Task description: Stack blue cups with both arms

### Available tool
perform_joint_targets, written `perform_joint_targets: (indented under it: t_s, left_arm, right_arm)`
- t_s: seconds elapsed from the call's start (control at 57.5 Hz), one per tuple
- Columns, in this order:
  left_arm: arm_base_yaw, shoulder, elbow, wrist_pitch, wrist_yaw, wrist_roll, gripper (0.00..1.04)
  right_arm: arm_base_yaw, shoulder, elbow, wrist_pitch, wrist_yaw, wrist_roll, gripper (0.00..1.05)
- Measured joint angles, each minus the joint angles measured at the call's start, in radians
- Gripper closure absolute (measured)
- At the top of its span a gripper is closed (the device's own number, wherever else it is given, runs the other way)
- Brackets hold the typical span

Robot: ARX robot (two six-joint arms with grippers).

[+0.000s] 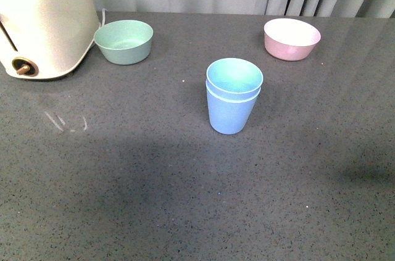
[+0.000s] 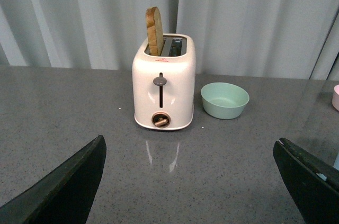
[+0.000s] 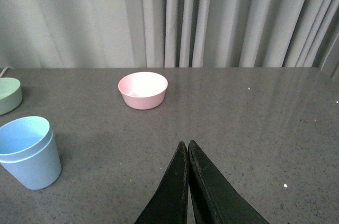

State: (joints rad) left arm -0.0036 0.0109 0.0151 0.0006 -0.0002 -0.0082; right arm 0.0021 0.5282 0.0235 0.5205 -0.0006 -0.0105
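The two blue cups [image 1: 232, 97] stand nested, one inside the other, upright in the middle of the grey table [image 1: 185, 199], between the mint-green bowl [image 1: 124, 41] and pink bowl [image 1: 291, 38]. The right gripper [image 3: 188, 152] is pinched together, empty, well clear of them. The left gripper [image 2: 185, 181] gapes wide, facing the toaster [image 2: 163, 89].
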Motion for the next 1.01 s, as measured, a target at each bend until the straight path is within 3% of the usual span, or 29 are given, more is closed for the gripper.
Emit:
perform_joint_targets:
  t_s: [0.365, 0.713, 0.8, 1.009]
  left_arm:
    - [0.0, 0.0, 0.0, 0.0, 0.0, 0.0, 0.09]
    - [0.0, 0.0, 0.0, 0.0, 0.0, 0.0, 0.09]
    - [0.0, 0.0, 0.0, 0.0, 0.0, 0.0, 0.09]
    - [0.0, 0.0, 0.0, 0.0, 0.0, 0.0, 0.09]
  right_arm:
    - [0.0, -0.24, 0.0, -0.232, 0.0, 0.0, 1.03]
    - [0.0, -0.346, 0.0, -0.338, 0.0, 0.0, 1.03]
    - [0.0, -0.485, 0.0, -0.505, 0.002, 0.0, 1.03]
    - [0.0, -0.521, 0.0, -0.519, 0.0, 0.0, 1.03]
